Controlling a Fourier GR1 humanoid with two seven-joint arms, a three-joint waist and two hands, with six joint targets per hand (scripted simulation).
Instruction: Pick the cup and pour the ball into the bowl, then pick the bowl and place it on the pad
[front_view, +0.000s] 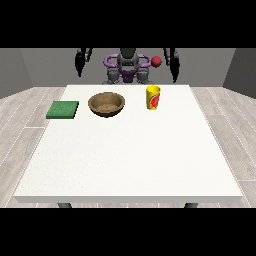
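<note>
Both arms hang behind the desk, nothing held yet.

The robot hand at the view's left (79, 63) and the robot hand at the view's right (174, 65) point down beyond the far edge, well apart, holding nothing; how open the fingers are, I cannot tell. A red ball (156, 61) floats beside the rightward one. On the white desk (130, 165): one yellow cup (153, 97) at one o'clock, one wooden bowl (106, 104) at eleven, one green pad (63, 109) at ten, none touching.

Cup (153, 97) interior hidden by its wall, both hands (79, 64) too small for finger pose (dark shapes only)
</note>
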